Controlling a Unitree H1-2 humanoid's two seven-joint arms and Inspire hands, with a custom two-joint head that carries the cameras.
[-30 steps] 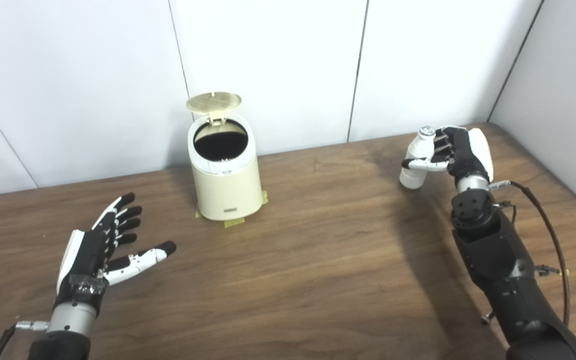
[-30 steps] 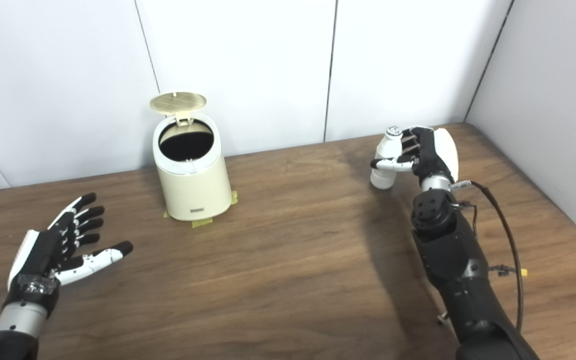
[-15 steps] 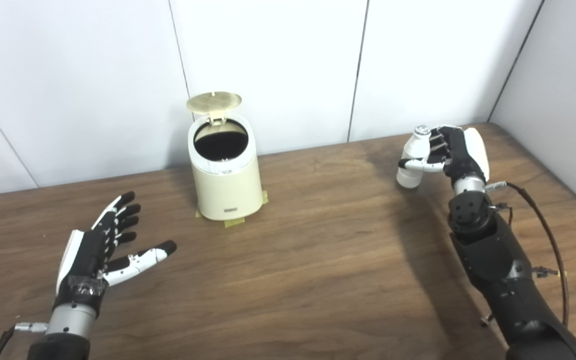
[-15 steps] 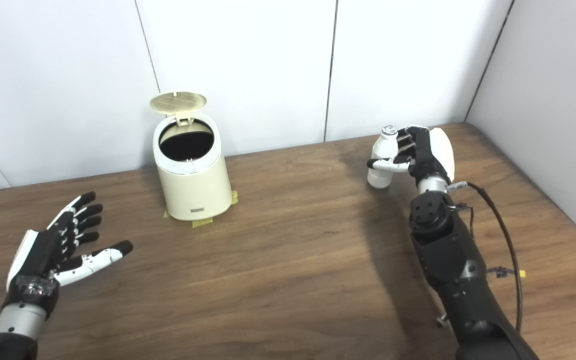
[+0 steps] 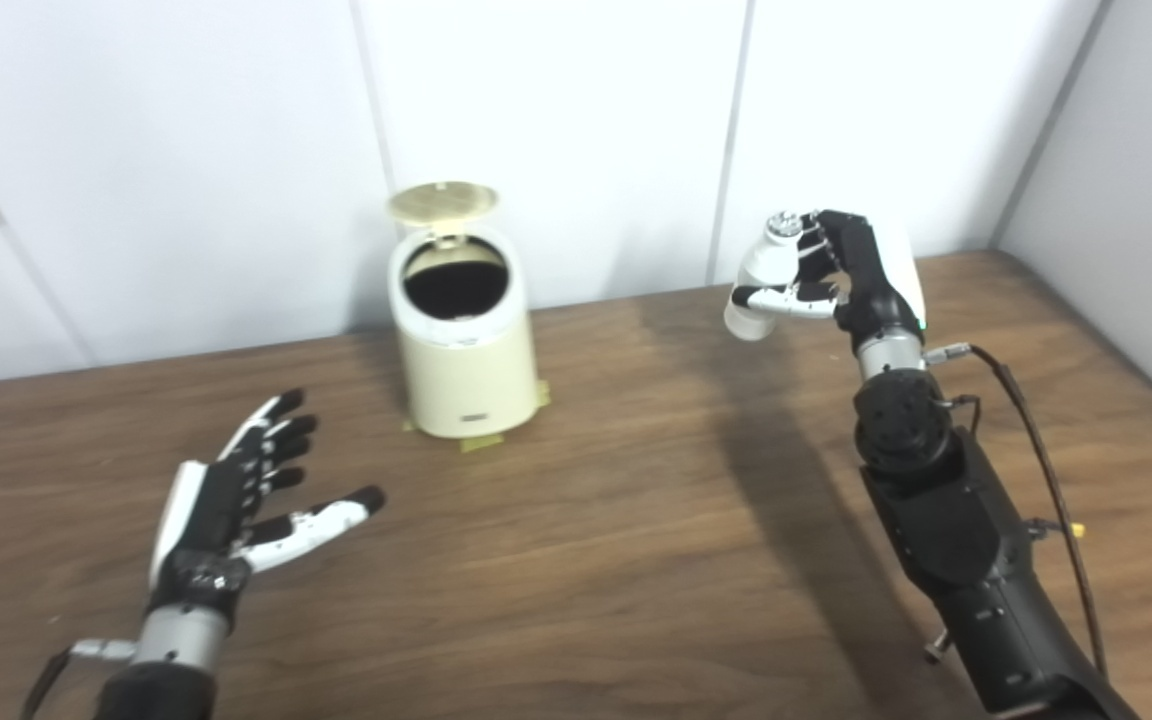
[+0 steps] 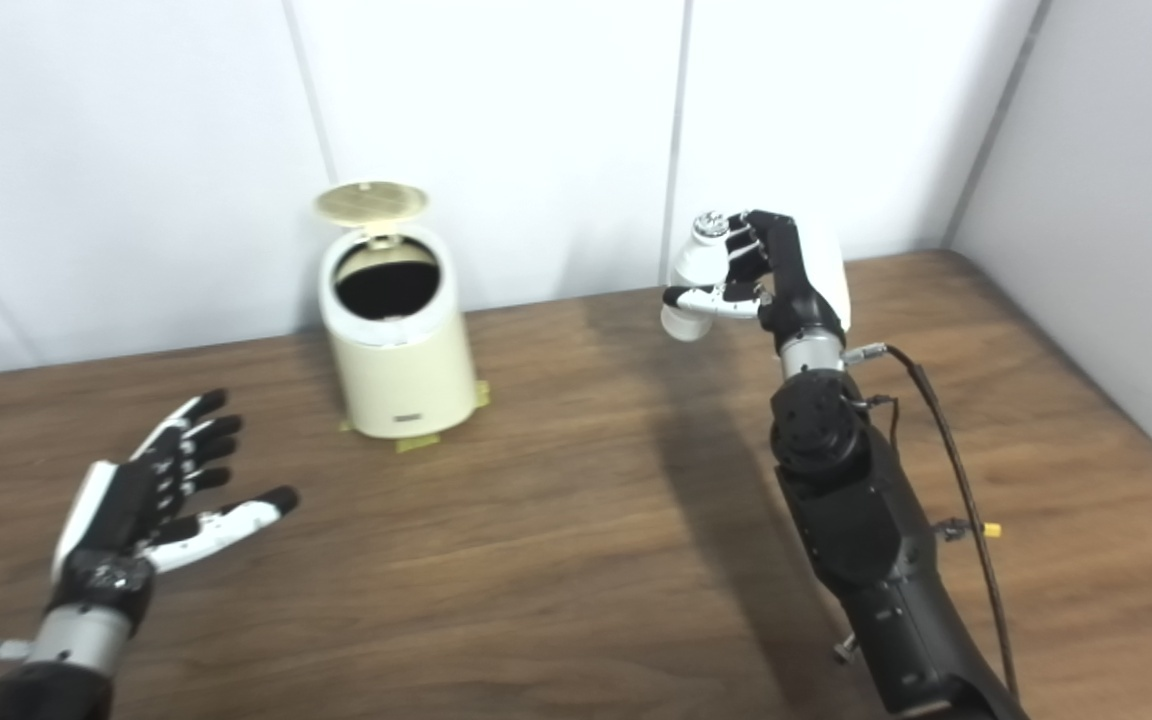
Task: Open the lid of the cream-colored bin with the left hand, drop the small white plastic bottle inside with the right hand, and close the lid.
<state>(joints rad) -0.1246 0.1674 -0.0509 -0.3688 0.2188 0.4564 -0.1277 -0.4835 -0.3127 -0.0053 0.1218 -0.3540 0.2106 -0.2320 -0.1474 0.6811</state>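
White wall panels close off the back and right of a dark brown wooden surface (image 5: 616,540). Against the back wall stands the cream-colored cylindrical bin (image 5: 464,345), taped down at its base, with its round hinged lid (image 5: 442,201) tipped up behind the dark opening.

The step in hand, as I judge it, is carrying the bottle across to the bin. The small white plastic bottle (image 5: 762,282) is clamped in the right hand (image 5: 841,285), fingers wrapped around its body and thumb across the front; it hangs in the air, tilted, with its cap up and tipped toward the camera, well to the right of the bin and at about the height of the bin's rim. The left hand (image 5: 241,495) hovers in front of the bin and to its left, near the surface, palm inward, fingers spread and holding nothing.

To do the carry well, the right hand should likely travel leftward while keeping the bottle above the bin's rim, and stop with it squarely over the opening before letting go. Approaching from the front-right would keep clear of the raised lid, which a knock might swing shut. The grip looks firm enough for the trip.
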